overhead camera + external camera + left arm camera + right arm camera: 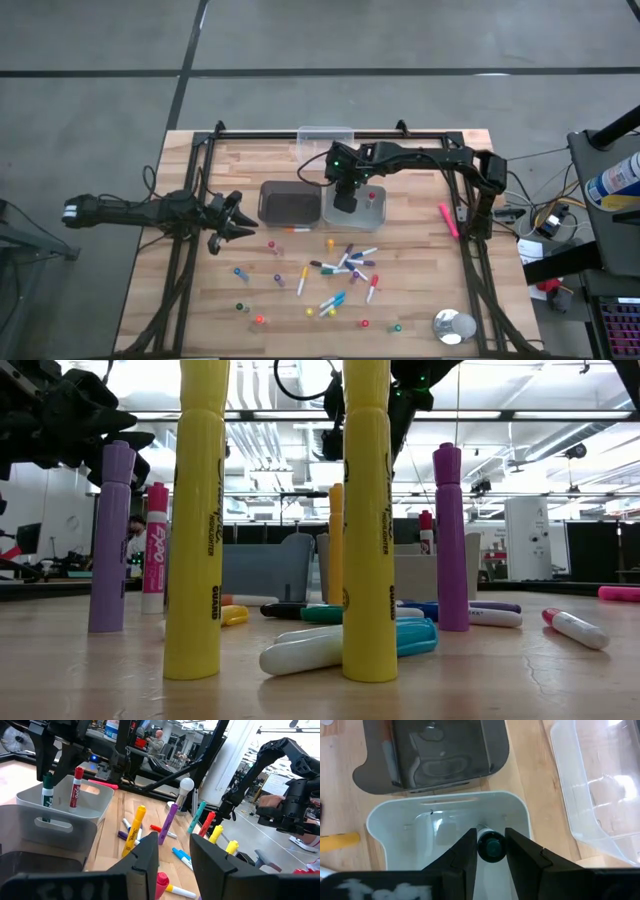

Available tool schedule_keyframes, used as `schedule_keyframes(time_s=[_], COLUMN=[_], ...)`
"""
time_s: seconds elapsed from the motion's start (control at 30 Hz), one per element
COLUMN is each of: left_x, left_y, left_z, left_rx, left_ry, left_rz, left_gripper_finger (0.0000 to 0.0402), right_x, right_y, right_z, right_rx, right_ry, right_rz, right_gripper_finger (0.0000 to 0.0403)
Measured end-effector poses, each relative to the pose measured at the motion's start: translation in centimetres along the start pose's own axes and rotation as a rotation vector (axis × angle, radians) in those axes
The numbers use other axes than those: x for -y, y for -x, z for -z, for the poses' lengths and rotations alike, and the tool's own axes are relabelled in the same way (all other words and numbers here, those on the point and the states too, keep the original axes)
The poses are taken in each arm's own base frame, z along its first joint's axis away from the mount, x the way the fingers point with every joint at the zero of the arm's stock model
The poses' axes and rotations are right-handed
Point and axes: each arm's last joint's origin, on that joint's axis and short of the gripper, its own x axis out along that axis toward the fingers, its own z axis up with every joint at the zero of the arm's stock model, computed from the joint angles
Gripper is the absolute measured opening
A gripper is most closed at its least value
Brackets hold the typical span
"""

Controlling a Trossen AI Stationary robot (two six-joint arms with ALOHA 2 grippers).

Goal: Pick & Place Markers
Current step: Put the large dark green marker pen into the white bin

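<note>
On the table (420, 300), the high view shows the right gripper (347, 200) above the pale bin (372, 211), beside the dark bin (285, 203). The right wrist view shows its jaws flanking a green-capped marker (491, 845) upright over that bin. The left gripper (233, 222), jaws apart and empty, waits at the left. Loose markers (335, 272) are scattered across the middle.

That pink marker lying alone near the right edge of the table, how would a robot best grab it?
By the middle of the pink marker's barrel, coming straight down with the jaws across its width. It lies flat on the table, slim, with nothing close beside it.
</note>
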Motion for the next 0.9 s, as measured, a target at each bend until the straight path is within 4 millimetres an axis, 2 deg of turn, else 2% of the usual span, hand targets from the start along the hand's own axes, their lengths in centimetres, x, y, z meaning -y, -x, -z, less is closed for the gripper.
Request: schedule_keyframes(time_s=[0.77,0.9], left_x=[0.00,0.00], left_y=[0.00,0.00], left_z=[0.00,-0.01], left_rx=[0.000,0.001], left_ry=[0.000,0.000], left_rz=[0.000,0.000], left_gripper_finger=[0.0105,0.0105], right_x=[0.00,0.00], right_y=[0.01,0.01], right_z=[0.02,0.03], right_rx=[-0.001,-0.003], right_ry=[-0.015,-0.015], right_rz=[0.001,0.001], right_gripper_finger=[0.0096,0.0106])
